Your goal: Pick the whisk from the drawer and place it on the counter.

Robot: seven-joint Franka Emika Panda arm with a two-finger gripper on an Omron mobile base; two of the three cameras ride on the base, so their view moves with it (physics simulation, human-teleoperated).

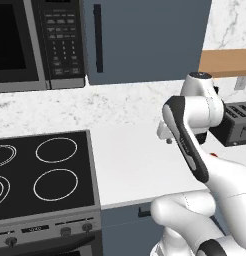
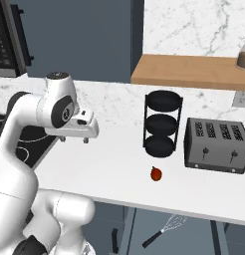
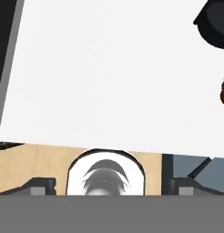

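- While the whisk (image 2: 164,230) lies in the open drawer (image 2: 194,241), lower centre-right of the right base view and below the counter (image 2: 119,169) edge, the gripper (image 2: 73,140) hangs upper left of it over the worktop, well apart from it.
- Fingers: spread wide w/ nothing between them; in the hand view both dark tips sit at the bottom corners.
- Risk 1: the counter lip overhangs the drawer, so a straight descent could knock the hand or forearm on the edge. Approach prob. needs to come from out front.
- Risk 2: the whisk lies diagonal, w/ a thin handle. Jaws not lined up across it could push it away or tip it against the drawer floor.
- Risk 3: gripping the wire head instead of the handle; the loops likely flex, so the hold may slip on the lift.
- Risk 4: red fruit-like obj. (image 2: 156,174) sits near the counter edge just above the drawer and could be nudged off on the way up.
- Whisk: short black stick handle, pale silvery wire loops, slim, looks light.
- Drawer: blue-grey, flat, matte.
- Counter: plain white, smooth, broad.
- Also on the counter, right half of the frame: black 3-tier round rack (image 2: 163,124) and a grey 4-slot toaster (image 2: 216,144).
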